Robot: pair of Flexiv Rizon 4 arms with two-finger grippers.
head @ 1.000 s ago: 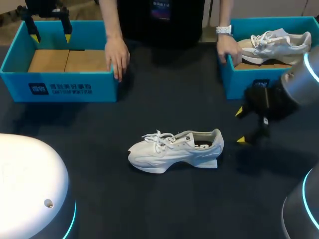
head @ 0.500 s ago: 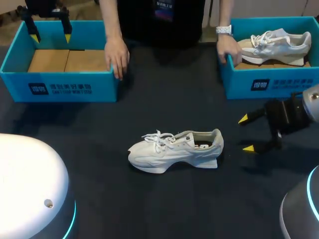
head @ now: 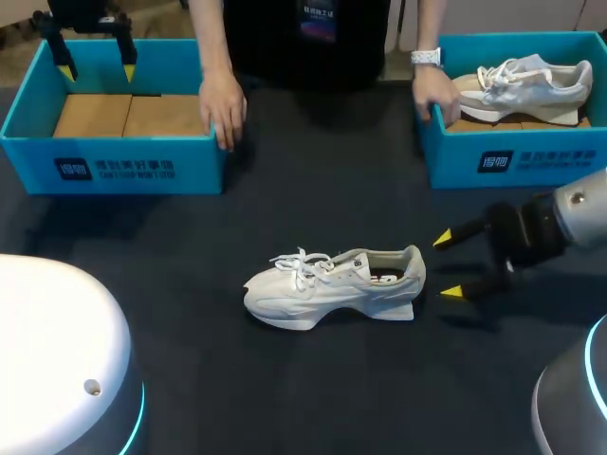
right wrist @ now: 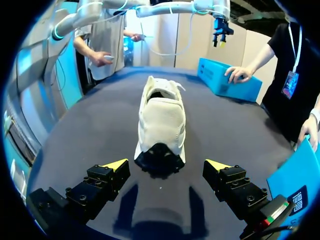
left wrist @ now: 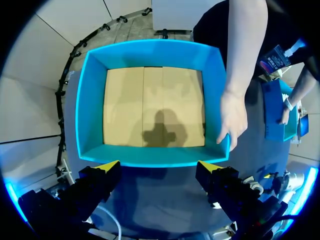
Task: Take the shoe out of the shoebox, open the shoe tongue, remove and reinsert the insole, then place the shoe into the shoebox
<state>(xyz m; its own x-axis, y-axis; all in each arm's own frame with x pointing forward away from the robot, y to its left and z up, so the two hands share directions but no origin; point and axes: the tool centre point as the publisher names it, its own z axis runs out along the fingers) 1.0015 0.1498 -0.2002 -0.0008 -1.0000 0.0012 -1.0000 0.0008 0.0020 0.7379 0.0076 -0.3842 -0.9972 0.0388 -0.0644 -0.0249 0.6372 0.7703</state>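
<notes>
1. The white shoe (head: 332, 284) stood on its sole near the middle of the dark table (head: 313, 190), outside both boxes, with its toe toward my left side and its heel toward my right.
2. The right end effector (head: 447, 265) hung low over the table just beside the shoe's heel, not touching it. Its two yellow-tipped fingers were spread wide and held nothing. In the right wrist view the heel lay straight ahead of the gap between the fingers.
3. The left end effector (head: 97, 71) hovered above the near part of the left shoebox (head: 114, 166). Its fingers were also wide apart and empty (the left wrist view looked straight down past them into the box).
4. The left shoebox, blue with a bare brown cardboard floor, sat at the far left of the table. A person's hand (head: 223, 109) rested on its right-hand wall, fingers hooked over the rim.
5. The right shoebox (head: 512, 161), likewise blue, sat at the far right of the table, well apart from the shoe on the table. A second shoe (head: 526, 85), white too, lay inside it.
6. The person's other hand (head: 434, 95), with a watch at the wrist, gripped the left wall of the right shoebox.
</notes>
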